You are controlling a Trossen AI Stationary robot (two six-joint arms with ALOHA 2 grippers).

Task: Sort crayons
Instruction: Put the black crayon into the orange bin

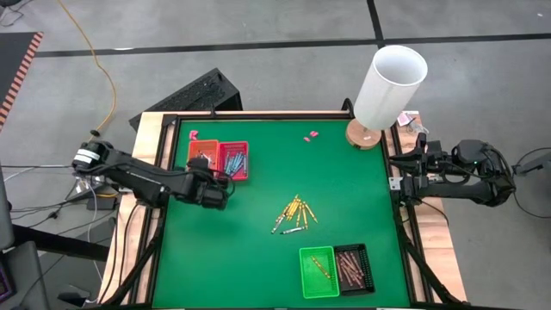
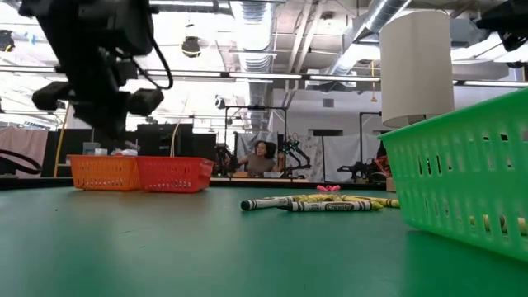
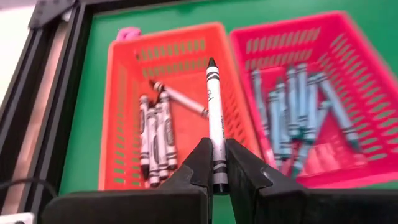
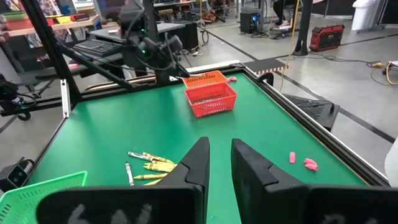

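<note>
My left gripper (image 1: pixel 221 189) hovers just near of the orange basket (image 1: pixel 203 158) and the red basket (image 1: pixel 234 160), shut on a grey crayon (image 3: pixel 214 106) that points out over the orange basket (image 3: pixel 124 112). The orange basket holds several grey crayons (image 3: pixel 155 140), and the red basket (image 3: pixel 323 93) holds blue ones (image 3: pixel 292 118). A loose pile of crayons (image 1: pixel 295 213) lies flat on the green mat at mid-table. My right gripper (image 4: pixel 219 155) waits open at the table's right edge, with nothing between its fingers. My left gripper pinches the grey crayon near its blunt rear end (image 3: pixel 218 169) between its two fingers. The crayon lies along the fingers and sticks out ahead of them, its tip (image 3: pixel 212 63) forward. The fingers slant downward toward the baskets. The crayon is lifted clear above the orange basket.
A green tray (image 1: pixel 318 272) with a single yellow crayon and a black tray (image 1: pixel 353 268) with brown-red ones sit at the near right. A white cylinder on a wooden base (image 1: pixel 387 86) stands at the far right corner. Pink scraps (image 1: pixel 312 135) lie on the far mat.
</note>
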